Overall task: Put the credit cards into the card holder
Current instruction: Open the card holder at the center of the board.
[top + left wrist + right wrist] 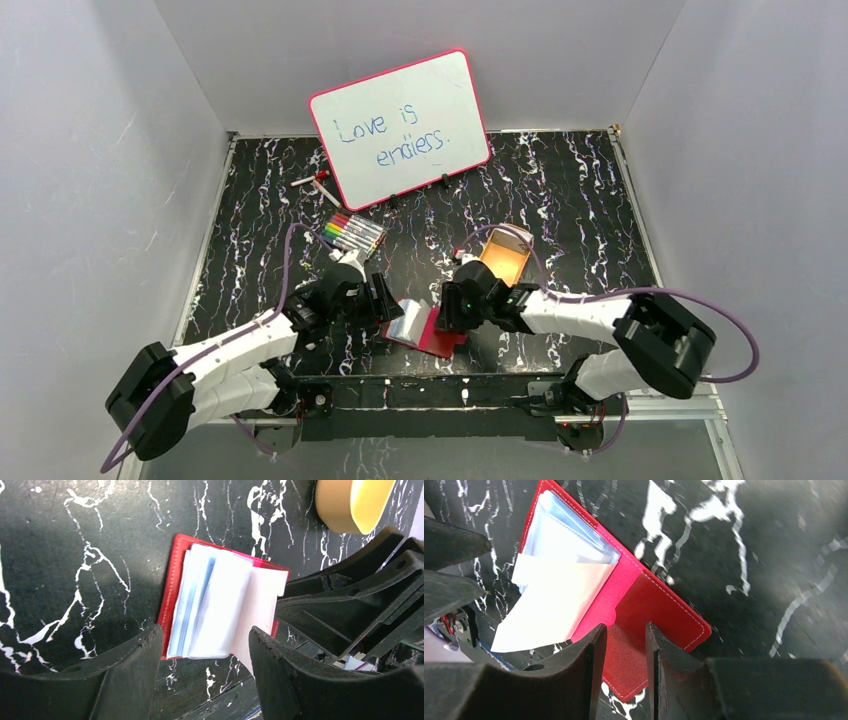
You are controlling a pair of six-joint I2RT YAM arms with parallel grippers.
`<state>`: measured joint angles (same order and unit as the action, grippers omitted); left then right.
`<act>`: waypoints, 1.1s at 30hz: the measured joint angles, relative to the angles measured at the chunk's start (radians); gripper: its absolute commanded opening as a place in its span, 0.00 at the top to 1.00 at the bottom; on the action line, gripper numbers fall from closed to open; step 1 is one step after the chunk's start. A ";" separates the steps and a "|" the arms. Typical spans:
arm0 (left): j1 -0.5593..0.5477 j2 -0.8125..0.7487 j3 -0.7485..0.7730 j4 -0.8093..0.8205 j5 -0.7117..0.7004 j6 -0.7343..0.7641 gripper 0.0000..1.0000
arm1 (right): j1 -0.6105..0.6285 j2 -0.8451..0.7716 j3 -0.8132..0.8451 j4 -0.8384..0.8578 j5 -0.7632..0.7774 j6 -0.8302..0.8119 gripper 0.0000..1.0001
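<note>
Dark-red leather-like folding card holder (pixel 438 338) lies open, clear sleeves up, on black marble-look tabletop (pixel 580 200) nr front edge, btwn both arms. Left hand (pixel 205 635) spread wide either side of sleeves. Right hand (pixel 625 627) narrow, tips apart over red cover.

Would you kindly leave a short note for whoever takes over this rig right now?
Holder: lies open on the table between both grippers, near the tray.
Left gripper: open, straddling the clear sleeves.
Right gripper: jaws narrowly apart over the red flap; no firm grip visible.
White piece: sticks out past the sleeves; whether it is a card or a leaf of the holder's own sleeves is unclear. No cards clearly seen.
Done: holder is open.
Left: probably find and load the cards.
</note>
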<state>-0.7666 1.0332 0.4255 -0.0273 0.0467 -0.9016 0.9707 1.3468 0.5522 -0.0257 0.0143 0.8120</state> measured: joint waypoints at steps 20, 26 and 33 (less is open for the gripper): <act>0.027 -0.065 -0.027 -0.134 -0.110 -0.084 0.38 | -0.039 0.275 0.204 0.142 -0.152 -0.276 0.59; 0.042 -0.055 -0.058 -0.082 -0.084 -0.097 0.39 | -0.047 0.272 0.187 0.171 -0.172 -0.278 0.59; 0.051 -0.021 -0.061 -0.044 -0.045 -0.100 0.41 | -0.050 0.272 0.182 0.180 -0.178 -0.278 0.59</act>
<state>-0.7158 1.0122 0.3641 -0.0715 0.0013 -1.0016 0.9211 1.6184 0.7341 0.1543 -0.1638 0.5339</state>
